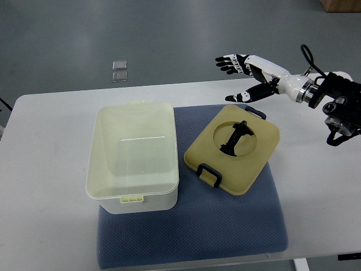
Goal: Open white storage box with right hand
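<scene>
The white storage box (133,160) stands open on the left part of a blue mat (225,226), its inside bare. Its yellowish lid (254,152) lies flat on the mat to the box's right, with a black handle (236,139) in a round recess and black clips (208,173) at its edges. My right hand (243,76) hovers above the table's far edge, up and right of the lid, fingers spread and holding nothing. Its arm comes in from the right edge. The left arm does not show.
The white table (45,169) carries the mat and box. Two small clear square things (119,70) lie on the grey floor beyond the table's far edge. A brown box corner (344,4) shows at the top right.
</scene>
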Action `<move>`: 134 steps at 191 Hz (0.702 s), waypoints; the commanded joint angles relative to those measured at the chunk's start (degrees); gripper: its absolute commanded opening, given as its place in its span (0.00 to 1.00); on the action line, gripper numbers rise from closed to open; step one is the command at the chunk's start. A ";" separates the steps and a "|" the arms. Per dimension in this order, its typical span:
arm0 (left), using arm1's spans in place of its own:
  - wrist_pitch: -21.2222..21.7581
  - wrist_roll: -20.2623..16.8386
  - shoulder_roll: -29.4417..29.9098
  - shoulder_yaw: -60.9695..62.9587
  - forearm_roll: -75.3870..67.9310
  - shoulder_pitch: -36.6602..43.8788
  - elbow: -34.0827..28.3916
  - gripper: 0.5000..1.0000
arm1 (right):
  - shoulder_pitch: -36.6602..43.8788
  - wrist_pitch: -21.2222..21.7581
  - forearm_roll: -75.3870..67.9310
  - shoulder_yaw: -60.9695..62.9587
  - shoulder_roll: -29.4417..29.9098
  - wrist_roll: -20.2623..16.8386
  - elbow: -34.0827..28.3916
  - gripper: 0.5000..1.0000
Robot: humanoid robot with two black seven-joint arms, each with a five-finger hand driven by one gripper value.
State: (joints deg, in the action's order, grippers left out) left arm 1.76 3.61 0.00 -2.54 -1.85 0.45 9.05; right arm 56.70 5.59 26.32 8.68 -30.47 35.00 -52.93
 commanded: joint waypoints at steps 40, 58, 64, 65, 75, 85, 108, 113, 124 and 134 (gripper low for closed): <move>0.00 0.00 0.00 0.08 0.00 -0.01 0.00 1.00 | -5.29 -1.89 -22.80 5.91 4.89 0.00 5.47 0.71; 0.00 0.00 0.00 0.08 0.00 -0.01 0.00 1.00 | -5.38 -2.42 -28.77 6.00 4.98 0.00 5.82 0.71; 0.00 0.00 0.00 0.08 0.00 -0.01 0.00 1.00 | -5.38 -2.42 -31.06 6.00 4.98 -0.28 5.91 0.72; 0.00 0.00 0.00 0.08 0.00 -0.01 0.00 1.00 | -5.38 -2.42 -31.06 6.00 4.98 -0.28 5.91 0.72; 0.00 0.00 0.00 0.08 0.00 -0.01 0.00 1.00 | -5.55 -2.42 -35.46 6.00 4.98 -3.71 6.35 0.72; 0.00 0.00 0.00 0.08 0.00 -0.01 0.00 1.00 | -5.55 -2.51 -39.77 6.00 5.07 -6.17 6.44 0.72; 0.00 0.00 0.00 -0.01 0.00 -0.01 0.00 1.00 | -5.64 -3.13 -44.25 6.00 5.07 -7.22 6.44 0.77; 0.00 0.00 0.00 -0.01 0.00 -0.01 0.00 1.00 | -5.73 -3.30 -44.34 6.09 5.15 -7.05 6.61 0.86; 0.00 0.00 0.00 -0.01 0.00 -0.01 0.09 1.00 | -5.82 -3.13 -44.25 6.17 5.59 -6.78 7.23 0.86; 0.00 0.00 0.00 -0.01 0.00 -0.01 0.00 1.00 | -6.43 -2.95 -44.25 6.26 6.30 -6.61 8.90 0.86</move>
State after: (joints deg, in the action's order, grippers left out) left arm 1.76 3.60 0.00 -2.52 -1.85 0.42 9.06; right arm 50.94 2.47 -17.67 14.77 -25.13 28.01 -46.01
